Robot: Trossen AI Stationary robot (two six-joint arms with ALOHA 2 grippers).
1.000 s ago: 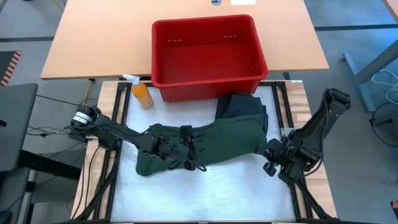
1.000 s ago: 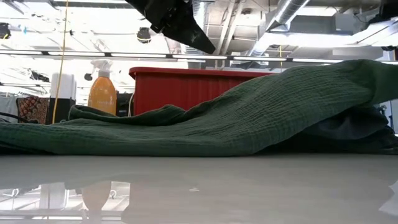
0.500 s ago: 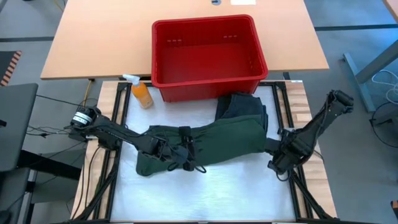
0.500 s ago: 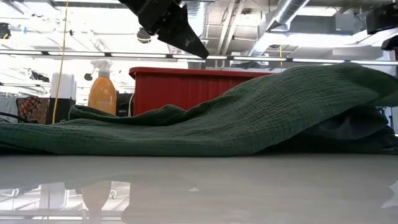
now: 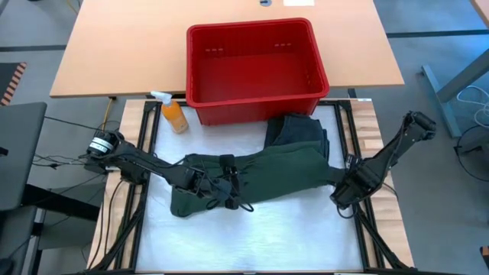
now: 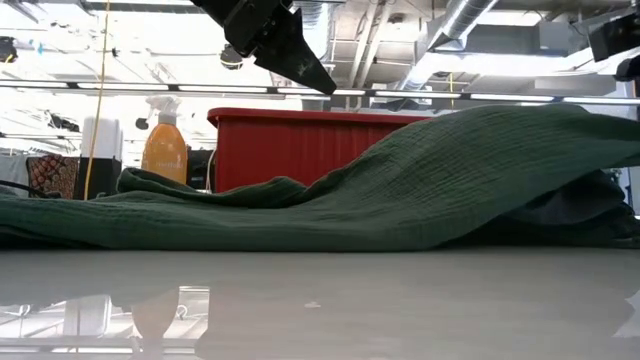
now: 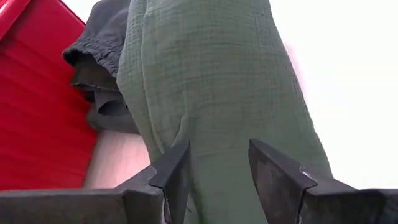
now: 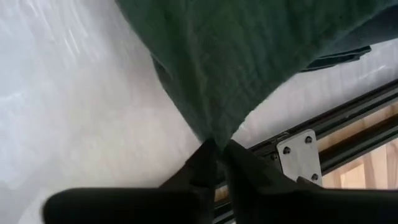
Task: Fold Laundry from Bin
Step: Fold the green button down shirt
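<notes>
From above, you see the red bin [image 5: 254, 69] standing on the far desk [image 5: 114, 53], just beyond the white work surface [image 5: 252, 237]. A dark green garment [image 5: 267, 172] lies stretched across this surface, and a darker garment [image 5: 298, 130] lies folded close in front of the bin. An orange spray bottle [image 5: 174, 114] stands beside the bin's left corner. Your left gripper [image 5: 229, 191] sits over the left part of the green garment. Your right gripper [image 5: 341, 187] is at the garment's right end.

From desk height, the green garment [image 6: 400, 190] rises from low on the left to a raised edge on the right. The bin [image 6: 300, 140] and the bottle [image 6: 165, 145] stand behind it.

In the left wrist view, the left gripper [image 7: 214, 171] has its fingers [image 7: 273, 171] apart above the green cloth [image 7: 217, 81], and they grasp nothing. The bin's wall [image 7: 37, 106] and the darker garment [image 7: 102, 62] are beside the cloth.

In the right wrist view, the right gripper [image 8: 217, 158] is clenched on a corner of the green garment [image 8: 230, 56] and holds it above the white surface [image 8: 74, 112].
</notes>
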